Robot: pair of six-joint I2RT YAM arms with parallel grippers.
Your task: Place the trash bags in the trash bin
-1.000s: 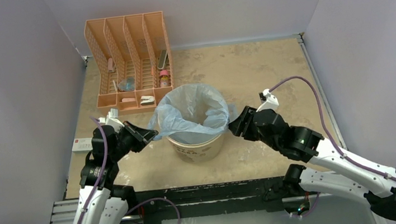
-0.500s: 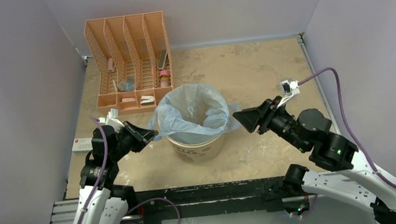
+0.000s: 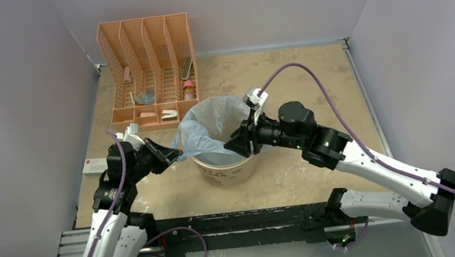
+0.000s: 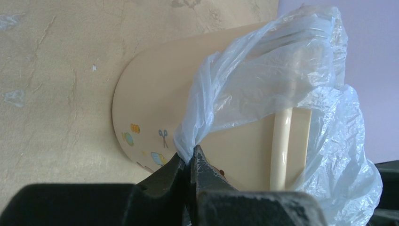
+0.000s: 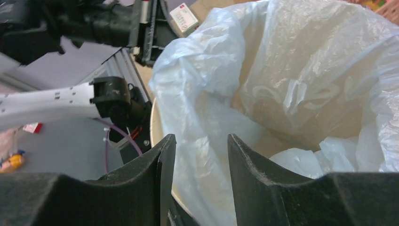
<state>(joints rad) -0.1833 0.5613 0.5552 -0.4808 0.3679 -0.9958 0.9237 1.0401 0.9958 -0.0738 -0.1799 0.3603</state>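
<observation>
Blue plastic film of the trash bag (image 3: 215,126) lines the cream bin (image 3: 226,170), its mouth draped over the rim. The left fingers (image 4: 192,160) are clenched on a twisted corner of the bag, which stretches taut from their tips to the bin's wall just ahead of them. The right fingers (image 3: 240,145) stand parted, released, above the rim on the opposite side, with the bag's film and the bin's hollow showing in the gap between them. The bin stands on the counter (image 3: 297,82) between both pairs of fingers.
</observation>
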